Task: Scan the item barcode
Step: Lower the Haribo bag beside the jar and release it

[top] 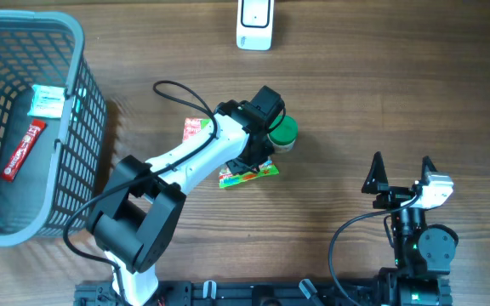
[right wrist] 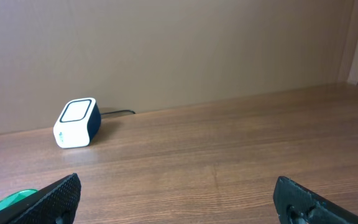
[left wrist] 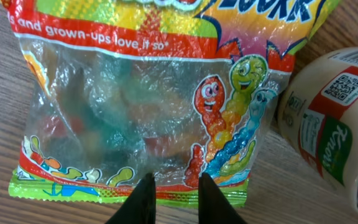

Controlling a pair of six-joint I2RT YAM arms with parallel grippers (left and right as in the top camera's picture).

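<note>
Gummy candy bag [left wrist: 135, 112] flat at table [top: 356, 93] centre, left claw [left wrist: 176, 182] at its green bottom edge, fingers narrowly apart, cannot tell whether grasping, green-lidded jar [left wrist: 328, 124] just right, white scanner [top: 254, 24] far, right claw [top: 401, 161] released wide, near right.

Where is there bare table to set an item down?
Bare table runs from the scanner down to the jar, and right of the jar to the right fingers. Crowded: bag and jar under the left arm; basket fills the left edge.
</note>
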